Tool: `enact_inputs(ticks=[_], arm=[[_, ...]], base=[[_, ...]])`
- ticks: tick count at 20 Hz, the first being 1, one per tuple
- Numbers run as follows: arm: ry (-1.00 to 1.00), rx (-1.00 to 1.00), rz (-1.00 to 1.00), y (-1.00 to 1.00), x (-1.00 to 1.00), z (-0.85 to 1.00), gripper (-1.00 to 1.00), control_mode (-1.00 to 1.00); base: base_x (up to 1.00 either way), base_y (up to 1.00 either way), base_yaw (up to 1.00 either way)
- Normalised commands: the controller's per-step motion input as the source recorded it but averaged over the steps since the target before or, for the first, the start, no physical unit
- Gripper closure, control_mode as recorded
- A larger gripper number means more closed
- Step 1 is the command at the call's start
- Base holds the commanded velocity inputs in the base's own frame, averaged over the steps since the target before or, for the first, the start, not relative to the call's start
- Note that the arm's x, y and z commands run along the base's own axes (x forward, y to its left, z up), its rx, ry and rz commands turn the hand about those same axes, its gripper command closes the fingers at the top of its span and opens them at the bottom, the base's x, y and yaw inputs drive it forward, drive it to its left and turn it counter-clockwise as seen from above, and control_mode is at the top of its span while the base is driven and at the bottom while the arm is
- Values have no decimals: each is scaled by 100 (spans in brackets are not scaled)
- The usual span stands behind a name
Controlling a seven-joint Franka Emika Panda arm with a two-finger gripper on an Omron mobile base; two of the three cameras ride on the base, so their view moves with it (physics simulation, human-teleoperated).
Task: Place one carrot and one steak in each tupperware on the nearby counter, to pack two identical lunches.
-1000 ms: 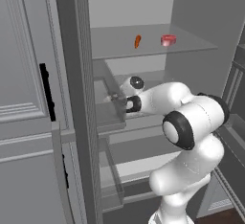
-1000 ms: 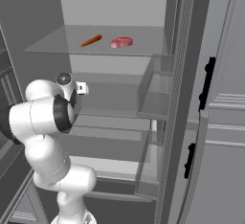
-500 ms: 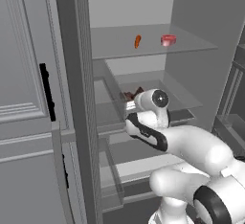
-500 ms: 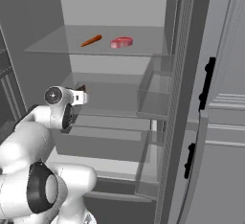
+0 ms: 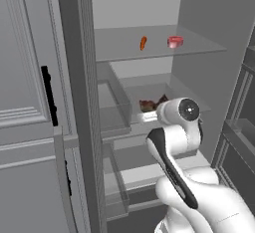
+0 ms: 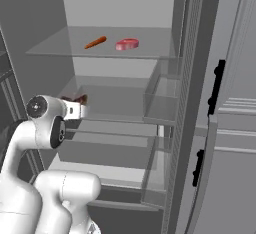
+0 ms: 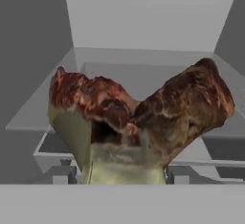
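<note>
Hand view: the jaws grasp the dark brown steak [image 7: 143, 117] from below, lifting it clear of the fridge shelf [image 7: 143, 82] for transfer.

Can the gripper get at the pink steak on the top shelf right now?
Probably not yet: the gripper already grips the dark steak, so its jaws are taken. The pink steak lies unobstructed on the top shelf, beside the carrot.

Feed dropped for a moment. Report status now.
Gripper shut on dark steak, inside the fridge. Carrot and pink steak on upper shelf. Nothing seen in the way.
</note>
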Motion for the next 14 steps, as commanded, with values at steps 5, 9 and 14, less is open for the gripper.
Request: enact_inputs(ticks=[5,9,14], arm=[[5,1,-7,-31,-100,12,100,-100],[4,4,-7,-35,-100,18,100,-100],[0,5,-6,-38,-100,32,100,-100]], base=[[0,0,0],[0,0,0],[0,0,0]])
